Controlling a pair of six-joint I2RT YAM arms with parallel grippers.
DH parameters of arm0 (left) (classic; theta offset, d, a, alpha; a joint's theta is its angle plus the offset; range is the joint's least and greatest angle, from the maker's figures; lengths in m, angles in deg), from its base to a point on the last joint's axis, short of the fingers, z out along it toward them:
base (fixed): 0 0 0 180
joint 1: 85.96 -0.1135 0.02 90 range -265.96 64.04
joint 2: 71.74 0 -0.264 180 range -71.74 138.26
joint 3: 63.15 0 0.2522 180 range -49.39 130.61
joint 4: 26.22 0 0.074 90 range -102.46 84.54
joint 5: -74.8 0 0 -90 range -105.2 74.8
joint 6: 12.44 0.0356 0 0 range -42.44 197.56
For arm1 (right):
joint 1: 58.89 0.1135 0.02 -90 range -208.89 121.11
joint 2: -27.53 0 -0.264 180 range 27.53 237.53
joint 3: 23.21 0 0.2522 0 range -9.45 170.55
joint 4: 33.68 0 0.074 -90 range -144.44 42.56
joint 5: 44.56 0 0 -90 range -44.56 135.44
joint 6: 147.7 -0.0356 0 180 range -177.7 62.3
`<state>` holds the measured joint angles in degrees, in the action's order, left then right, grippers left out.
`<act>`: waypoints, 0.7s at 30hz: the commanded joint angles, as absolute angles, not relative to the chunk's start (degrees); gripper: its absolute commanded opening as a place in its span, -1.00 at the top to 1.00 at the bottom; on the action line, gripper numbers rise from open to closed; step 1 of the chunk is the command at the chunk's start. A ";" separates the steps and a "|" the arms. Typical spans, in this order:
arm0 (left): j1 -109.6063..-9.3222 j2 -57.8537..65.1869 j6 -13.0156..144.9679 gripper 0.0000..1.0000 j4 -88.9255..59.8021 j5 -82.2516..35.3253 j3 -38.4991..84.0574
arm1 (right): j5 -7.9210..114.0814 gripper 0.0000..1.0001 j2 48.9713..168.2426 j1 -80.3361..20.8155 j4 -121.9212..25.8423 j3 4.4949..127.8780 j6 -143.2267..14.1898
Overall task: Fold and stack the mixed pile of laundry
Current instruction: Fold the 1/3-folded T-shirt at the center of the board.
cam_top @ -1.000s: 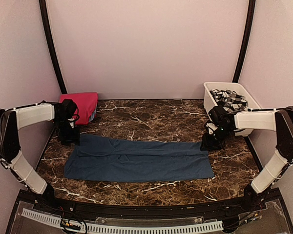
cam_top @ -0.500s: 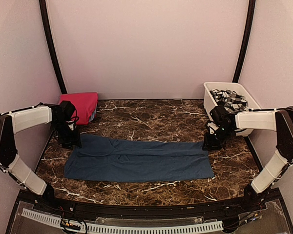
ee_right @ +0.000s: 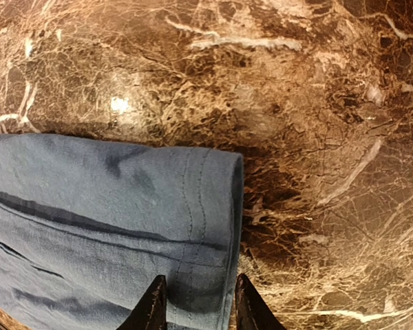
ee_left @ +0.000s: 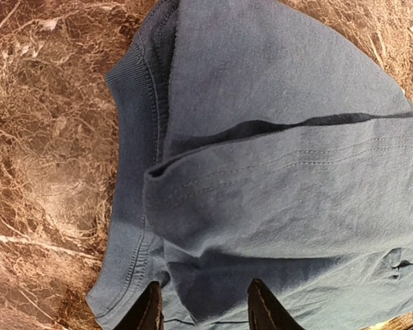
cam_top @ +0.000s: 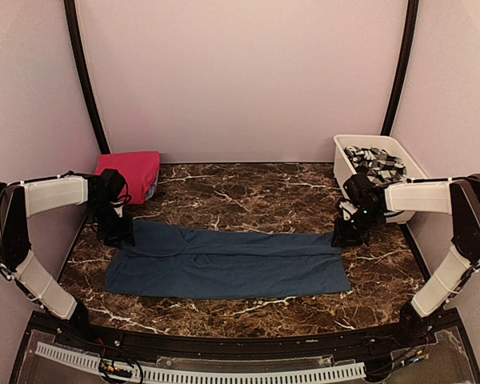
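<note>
I've narrowed both: left gripper (ee_left: 205,292) and right gripper (ee_right: 199,283), jaws apart, straddle opposite ends of the navy garment (cam_top: 224,264) stretched between them.

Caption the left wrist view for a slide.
Jaws open over a folded blue garment lying on the marble table.

A tabletop (cam_top: 248,188) of glossy dark brown marble with white veins fills the middle, reflecting one bright spot of light (ee_right: 118,104). Plain pale pink walls (cam_top: 240,72) enclose three sides. Thin black poles stand at the back left (cam_top: 84,80) and back right (cam_top: 400,68).
</note>
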<state>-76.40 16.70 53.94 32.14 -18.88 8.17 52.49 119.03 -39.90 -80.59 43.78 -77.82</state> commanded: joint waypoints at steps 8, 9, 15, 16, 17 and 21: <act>-75.97 15.79 54.18 0.22 32.25 -20.20 7.21 | 53.96 1.00 120.04 -40.36 -80.18 45.88 -77.57; -75.91 15.71 54.18 0.27 32.16 -20.21 7.17 | 53.88 1.00 119.62 -40.35 -80.39 45.91 -77.57; -75.59 16.01 54.31 0.50 32.05 -20.43 7.16 | 53.40 1.00 118.74 -40.41 -81.00 46.25 -77.23; -75.59 15.87 54.29 0.52 32.16 -20.51 7.20 | 53.31 1.00 118.68 -40.37 -80.86 46.23 -77.22; -75.59 15.79 54.29 0.57 32.13 -20.48 7.21 | 53.20 1.00 118.59 -40.35 -80.81 46.19 -77.22; -75.59 15.46 54.20 0.81 32.40 -20.25 7.28 | 52.96 1.00 118.20 -40.39 -80.57 45.91 -77.13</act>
<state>-75.81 16.70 53.98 31.90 -20.24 7.80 53.34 119.99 -40.17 -80.52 44.83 -77.65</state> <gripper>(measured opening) 0.151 0.004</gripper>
